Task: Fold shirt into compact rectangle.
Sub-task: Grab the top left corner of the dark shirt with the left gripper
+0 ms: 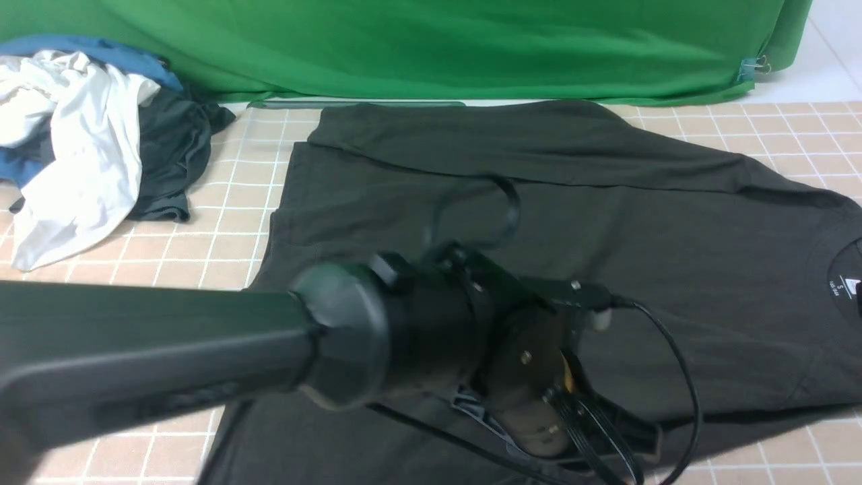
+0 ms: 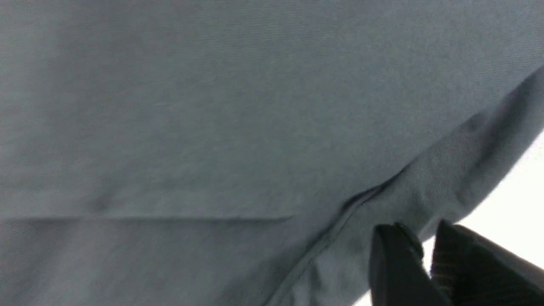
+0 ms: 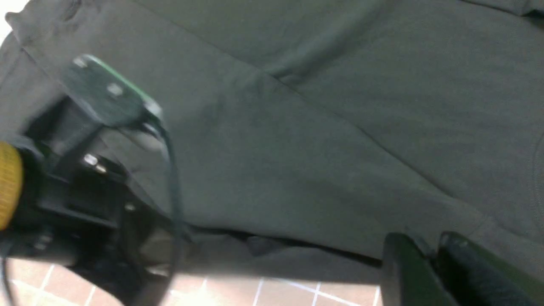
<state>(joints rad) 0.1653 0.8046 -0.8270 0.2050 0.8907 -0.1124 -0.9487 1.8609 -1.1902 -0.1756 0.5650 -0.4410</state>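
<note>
Far left of table (image 1: 229, 222): loose pile, with a white garment (image 1: 74, 155) on top, a blue garment (image 1: 101, 50) behind and a dark grey garment (image 1: 168, 155) on its right side, all clear of the work. Green backdrop (image 1: 438, 47) hung along the far edge. Left arm (image 1: 168, 337) reached in from the left and low across the front, wrist down at the near hem. The shirt (image 1: 606, 222) lay spread flat from table centre out past the right side, far edge folded over toward the middle in a long band, collar end to the right. Left gripper (image 2: 427, 231): fingers nearly together, only a sliver of light between them, tips right at the hem edge; couldn't tell whether cloth was pinched. Right gripper (image 3: 429, 242), seen only from its own wrist camera: fingers likewise close together, above the shirt's near edge, nothing visibly in them. White neck label (image 1: 850, 286) showed inside the collar at the far right.
</note>
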